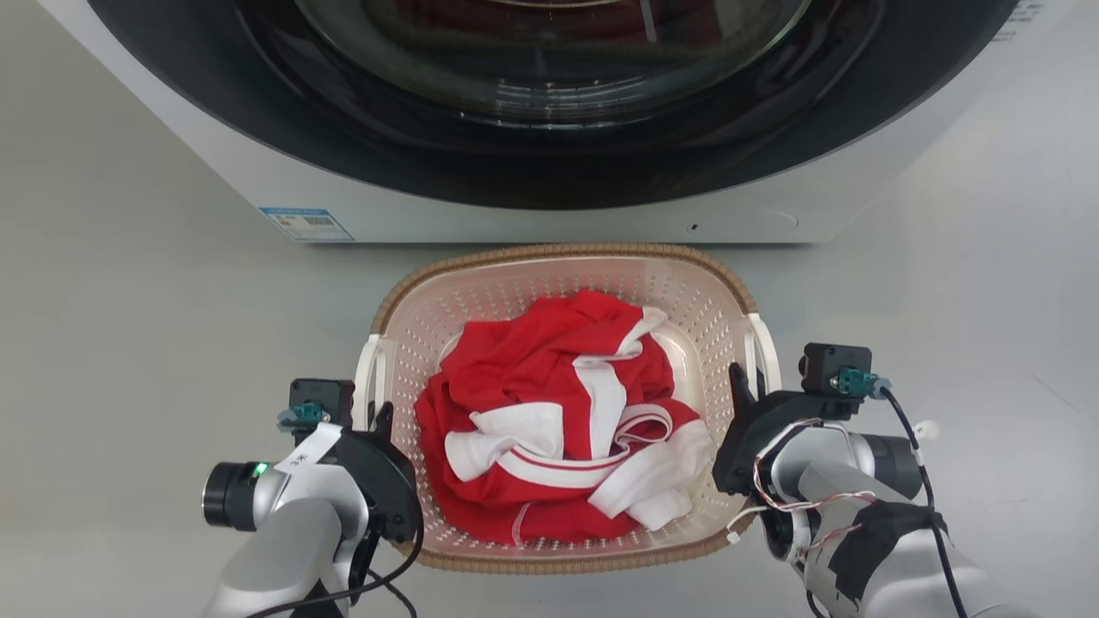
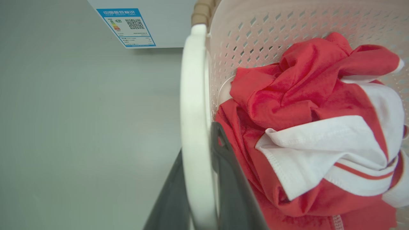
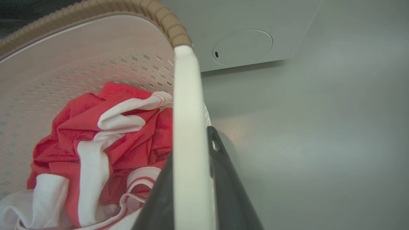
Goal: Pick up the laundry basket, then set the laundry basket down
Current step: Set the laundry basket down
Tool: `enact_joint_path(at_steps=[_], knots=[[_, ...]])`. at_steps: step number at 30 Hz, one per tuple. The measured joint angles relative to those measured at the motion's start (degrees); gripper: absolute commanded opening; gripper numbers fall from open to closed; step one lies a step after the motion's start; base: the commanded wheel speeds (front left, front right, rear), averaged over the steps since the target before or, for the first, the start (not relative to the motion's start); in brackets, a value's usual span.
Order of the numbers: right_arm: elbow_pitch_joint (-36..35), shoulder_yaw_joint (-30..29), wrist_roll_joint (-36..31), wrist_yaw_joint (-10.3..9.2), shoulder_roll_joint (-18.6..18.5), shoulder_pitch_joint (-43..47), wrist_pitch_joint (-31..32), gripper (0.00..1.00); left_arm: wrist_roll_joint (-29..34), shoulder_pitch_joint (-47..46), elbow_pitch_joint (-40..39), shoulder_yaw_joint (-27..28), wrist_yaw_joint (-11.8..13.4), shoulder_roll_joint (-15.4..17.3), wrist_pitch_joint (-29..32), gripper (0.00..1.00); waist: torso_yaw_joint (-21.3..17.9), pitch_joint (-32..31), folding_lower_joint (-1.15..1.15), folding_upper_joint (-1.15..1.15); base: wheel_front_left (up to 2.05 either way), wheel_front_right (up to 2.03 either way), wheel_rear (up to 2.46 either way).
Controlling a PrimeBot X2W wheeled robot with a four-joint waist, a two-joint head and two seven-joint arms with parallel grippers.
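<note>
The basket sits directly in front of the washer, centred under its door. Its far rim is near the washer's base but not touching it. It carries a heap of red and white clothes. Whether its underside rests on the floor or has cleared it cannot be told from here.

Left gripper: the fingers straddle the left handle, one on the outer face and one on the inner, clamped on it. Right gripper: the fingers are clamped likewise on the right handle. Both grips lie on the part of each handle away from the washer (the washer-side part is bare).

Step in hand, by my reading: the set-down, at the point where both grasps still hold and the release is near. The set-down is not yet done.

The next move calls for:
1. Lower both arms together at an equal rate, so the basket rides level and the clothes do not slide to one side.
2. Hold the spacing between the grippers fixed. Spreading or squeezing would likely flex the thin handles.
3. Keep the basket off the washer's front during the set-down.
4. Part the fingers only once the base is fully on the floor.
</note>
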Motion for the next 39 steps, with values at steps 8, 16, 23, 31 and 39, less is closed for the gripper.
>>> enact_joint_path(at_steps=[8,16,23,31,39], knots=[[1.43,-0.53,-0.97,0.01,-0.21,-4.92,-0.49,0.00,0.42,-5.04,-0.86,0.07,0.43,-0.02,-0.75,0.00,0.52,6.88,0.00,0.00,0.00,0.00,0.00],[3.21,-1.15,-2.43,0.02,-0.23,-9.65,-0.55,0.00,0.41,-8.72,-1.26,0.19,0.43,-0.05,-1.75,0.00,1.21,13.78,0.00,0.00,0.00,0.00,0.00],[4.65,-1.81,-3.94,0.02,-0.38,-15.33,-0.99,0.00,0.41,-13.13,-2.27,1.05,0.91,-0.07,-2.80,0.00,1.79,19.81,0.00,0.00,0.00,0.00,0.00],[5.55,-2.66,-4.80,0.04,-0.46,-17.56,-1.04,0.00,0.42,-15.35,-2.31,1.04,0.92,-0.19,-4.26,0.00,2.35,25.74,0.00,0.00,0.00,0.00,0.00],[5.49,-3.67,-6.03,0.09,-0.49,-18.57,-1.48,0.00,0.44,-17.19,-2.19,1.08,0.97,-0.15,-5.39,0.00,2.80,28.26,-0.02,-0.01,0.00,0.00,0.00]])
